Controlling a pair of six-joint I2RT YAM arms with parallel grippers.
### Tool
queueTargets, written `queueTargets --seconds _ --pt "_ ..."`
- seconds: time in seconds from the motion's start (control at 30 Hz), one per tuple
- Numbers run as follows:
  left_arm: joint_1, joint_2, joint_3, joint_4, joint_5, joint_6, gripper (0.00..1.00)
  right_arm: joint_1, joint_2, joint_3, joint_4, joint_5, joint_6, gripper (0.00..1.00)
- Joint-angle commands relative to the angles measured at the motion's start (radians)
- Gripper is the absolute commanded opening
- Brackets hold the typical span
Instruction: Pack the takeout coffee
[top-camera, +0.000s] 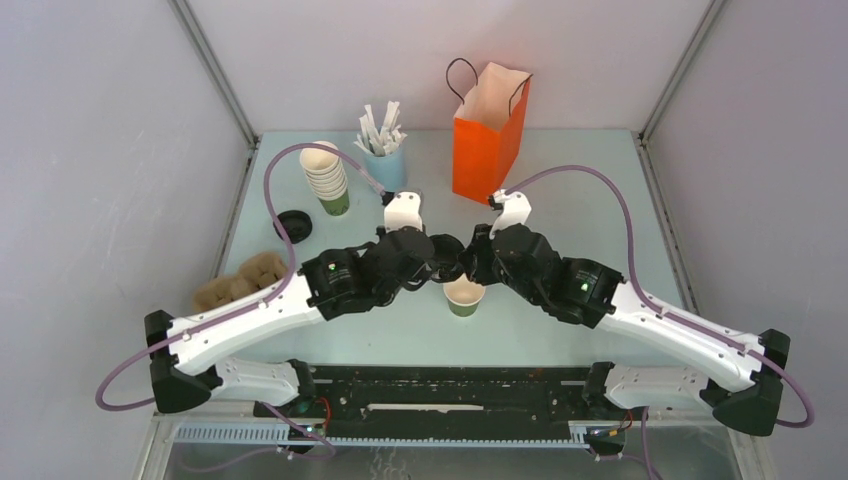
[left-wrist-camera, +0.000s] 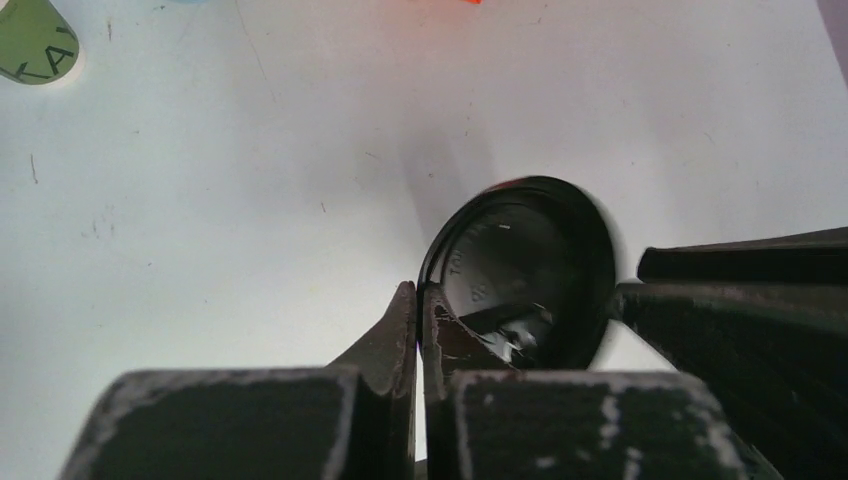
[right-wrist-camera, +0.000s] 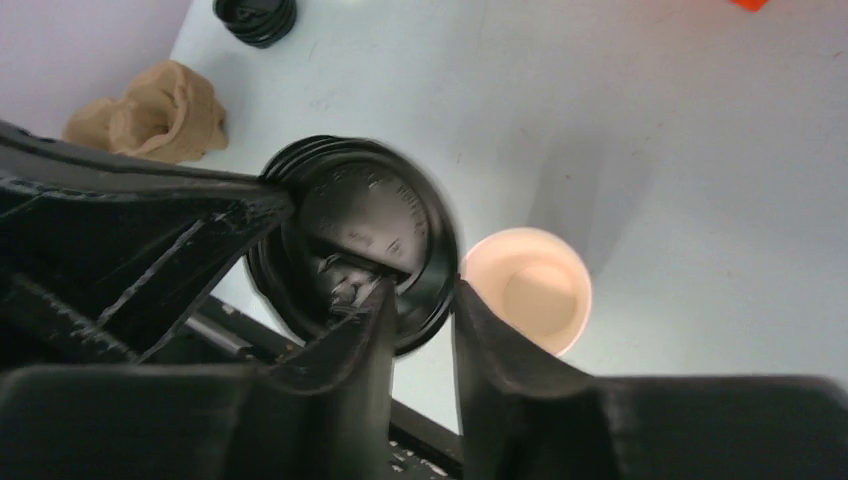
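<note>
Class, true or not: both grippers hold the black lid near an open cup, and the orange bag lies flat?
Not quite. The top view shows the orange bag standing upright, not flat. Only the left gripper holds the black lid near the open cup.

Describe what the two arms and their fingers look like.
Left arm and right arm match: white shells, black joints and bases, a green light at each wrist. A purple cable runs to each white wrist housing. Fingers are black, scuffed whitish.
</note>
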Motion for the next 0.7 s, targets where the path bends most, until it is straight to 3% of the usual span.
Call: queueTargets --seconds 0.0,0.13,0.23,0.37,0.53,0.67 --pt "0.040 -0.040 0.030 0.008 0.049 -0.006 0.00 0.013 -0.069 0.034 0.019 -0.074 -0.077 0.46" --pt "0.214 -0.179 -0.126 0.188 0.420 -0.028 0.00 0.002 -0.169 0.034 0.019 -0.201 -0.150 0.76" --pt "0.412 -0.309 -0.295 0.472 0.812 -0.114 0.00 -0.054 -0.263 0.018 0.076 -0.388 -0.121 0.85" --pt "0.549 -0.387 -0.400 0.883 1.164 -0.328 0.00 -0.134 -0.344 -0.066 0.330 -0.629 0.004 0.91" --pt "0.561 -0.361 -0.445 1.385 1.302 -0.670 0.00 -0.189 -0.335 -0.115 0.628 -0.758 0.166 0.96" --pt "0.561 -0.337 -0.448 1.577 1.312 -0.790 0.00 -0.196 -0.281 -0.115 0.811 -0.795 0.271 1.00"
